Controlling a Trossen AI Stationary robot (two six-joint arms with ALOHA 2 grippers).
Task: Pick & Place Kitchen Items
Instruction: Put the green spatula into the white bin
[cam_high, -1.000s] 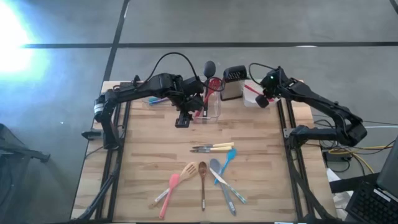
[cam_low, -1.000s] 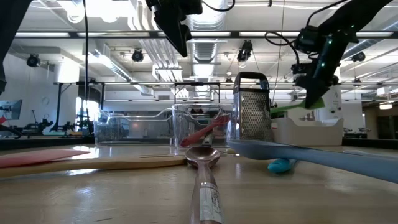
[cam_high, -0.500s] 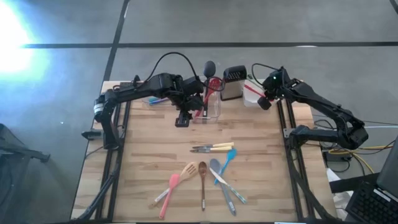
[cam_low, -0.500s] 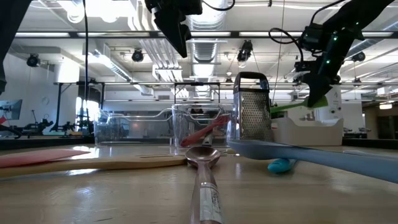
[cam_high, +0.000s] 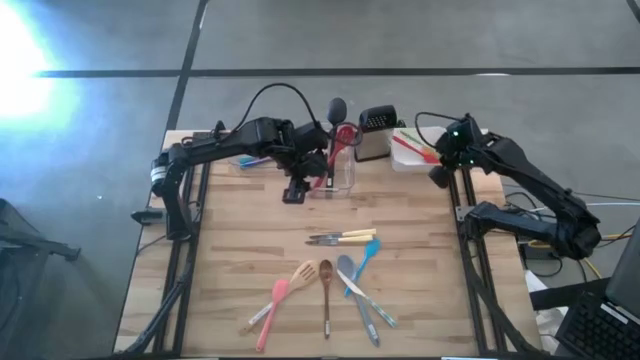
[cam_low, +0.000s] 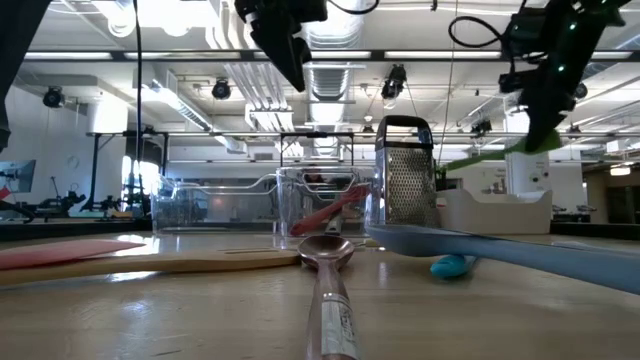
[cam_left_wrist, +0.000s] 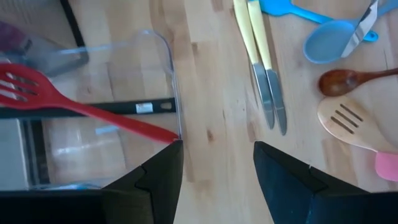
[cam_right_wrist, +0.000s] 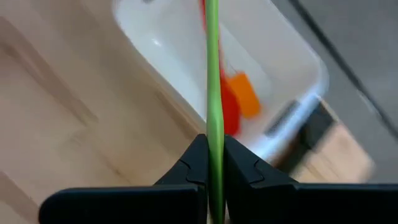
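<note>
Right gripper (cam_right_wrist: 214, 163) is clamping the green tool (cam_right_wrist: 213, 74) above the white tub (cam_right_wrist: 186, 68) for dropping in, while left gripper (cam_left_wrist: 214, 163) is hovering open beside the clear tub (cam_left_wrist: 93, 106) on the desk (cam_high: 250, 230)

This looks like a robotics lab: exposed ceiling ducts (cam_low: 330, 75), strip lights (cam_low: 200, 55), concrete floor (cam_high: 400, 35), perhaps other test rigs (cam_low: 130, 180) behind.

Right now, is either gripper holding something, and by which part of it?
The right gripper is shut on the green tool, pinching its slim green handle above the white tub. The left gripper is open and holds nothing.
</note>
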